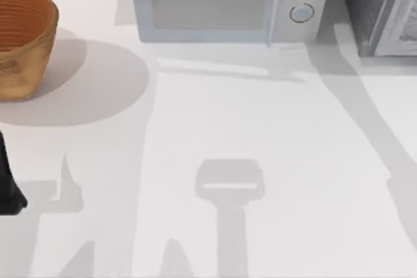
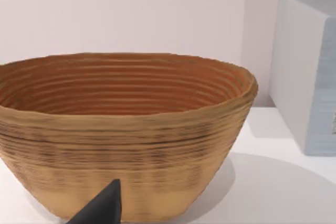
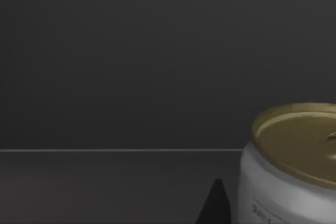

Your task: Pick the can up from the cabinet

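Note:
The can (image 3: 294, 166) has a white body and a dull-gold round lid, and it stands on the dark floor of the cabinet (image 3: 131, 77). A dark part of my right gripper (image 3: 215, 205) rises close beside the can's wall. In the top view the cabinet (image 1: 365, 11) is the dark grey box at the back right, with its pale speckled door panel (image 1: 404, 21) swung outward. My left arm (image 1: 8, 187) is parked at the table's left edge, and its gripper (image 2: 102, 208) points at the basket.
A brown woven basket (image 1: 23, 37) stands at the back left. A light grey microwave (image 1: 221, 4) with two round knobs sits at the back middle, next to the cabinet. The white table (image 1: 260, 128) stretches in front of them.

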### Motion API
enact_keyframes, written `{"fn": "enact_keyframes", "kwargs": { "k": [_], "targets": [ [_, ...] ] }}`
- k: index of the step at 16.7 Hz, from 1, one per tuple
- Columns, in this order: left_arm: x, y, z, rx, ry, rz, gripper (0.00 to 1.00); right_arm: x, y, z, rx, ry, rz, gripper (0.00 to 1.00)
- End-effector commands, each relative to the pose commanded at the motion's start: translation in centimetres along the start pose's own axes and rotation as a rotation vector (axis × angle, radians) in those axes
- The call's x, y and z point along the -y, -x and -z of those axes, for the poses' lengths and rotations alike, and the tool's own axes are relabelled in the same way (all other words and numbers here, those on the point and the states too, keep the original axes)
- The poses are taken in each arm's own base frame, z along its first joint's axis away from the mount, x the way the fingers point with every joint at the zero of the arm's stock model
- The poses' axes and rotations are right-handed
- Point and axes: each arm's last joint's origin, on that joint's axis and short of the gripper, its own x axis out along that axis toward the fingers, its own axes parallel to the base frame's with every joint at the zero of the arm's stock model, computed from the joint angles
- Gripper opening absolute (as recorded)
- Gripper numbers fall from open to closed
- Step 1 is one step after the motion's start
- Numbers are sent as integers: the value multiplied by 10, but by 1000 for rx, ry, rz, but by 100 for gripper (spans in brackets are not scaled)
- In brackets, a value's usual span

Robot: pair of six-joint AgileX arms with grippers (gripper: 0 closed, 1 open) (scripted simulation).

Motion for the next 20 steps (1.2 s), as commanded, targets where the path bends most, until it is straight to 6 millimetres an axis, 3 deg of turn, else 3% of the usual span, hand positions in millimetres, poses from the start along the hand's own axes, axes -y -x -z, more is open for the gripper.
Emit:
{"fn": "enact_keyframes", "kwargs": {
  "k": [6,8,10,12,14,16,20],
  "targets": [
    [0,0,0,0,0,0,100,-3,8,-4,1,-4,-2,0],
    [0,0,0,0,0,0,100,-11,36,-17,2,-7,-1,0],
    [0,0,0,0,0,0,100,-16,79,-35,2,-8,0,0],
    [0,0,0,0,0,0,100,-12,130,-52,6,-10,-2,0],
    [0,0,0,0,0,0,100,-5,165,-60,4,-5,-2,0],
    [0,0,0,0,0,0,100,0,179,-62,1,-2,-2,0],
    [0,0,0,0,0,0,100,0,179,-62,3,-5,1,0]
  ]
}}
